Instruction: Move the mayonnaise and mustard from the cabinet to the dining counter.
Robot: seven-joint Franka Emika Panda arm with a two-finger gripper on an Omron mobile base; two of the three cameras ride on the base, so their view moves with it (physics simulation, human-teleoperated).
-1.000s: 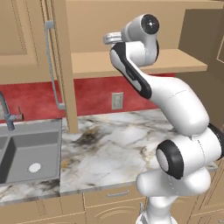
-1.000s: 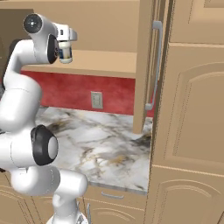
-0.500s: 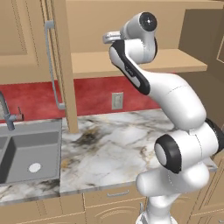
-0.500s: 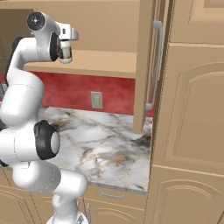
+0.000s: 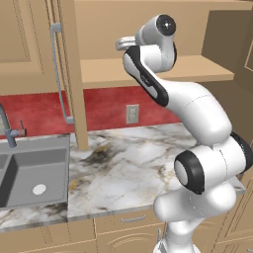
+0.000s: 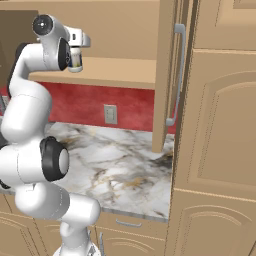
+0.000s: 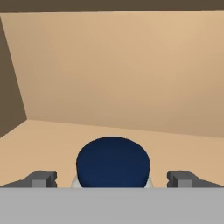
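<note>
The mayonnaise (image 7: 113, 162), a white jar with a dark blue lid, stands on the cabinet shelf (image 7: 183, 144). In the hand view its lid sits between my two fingertips, and a gap shows on each side. My gripper (image 7: 113, 178) is open and straddles the jar without touching it. From the right base view the gripper (image 6: 75, 64) hangs over the shelf inside the open cabinet (image 6: 120, 75), with the jar (image 6: 75, 57) between its fingers. The mustard and the dining counter are out of view.
The cabinet door (image 5: 69, 74) stands open to the left of the arm, with a long silver handle (image 5: 58, 74). Below lies a marble counter (image 5: 128, 163) with a grey sink (image 5: 34, 173) and a red backsplash (image 5: 108, 106). A tall cabinet (image 6: 220, 130) rises close on the right.
The hand has edged slightly deeper into the cabinet and the arm's lower links have shifted a little. The jaws have stayed open.
</note>
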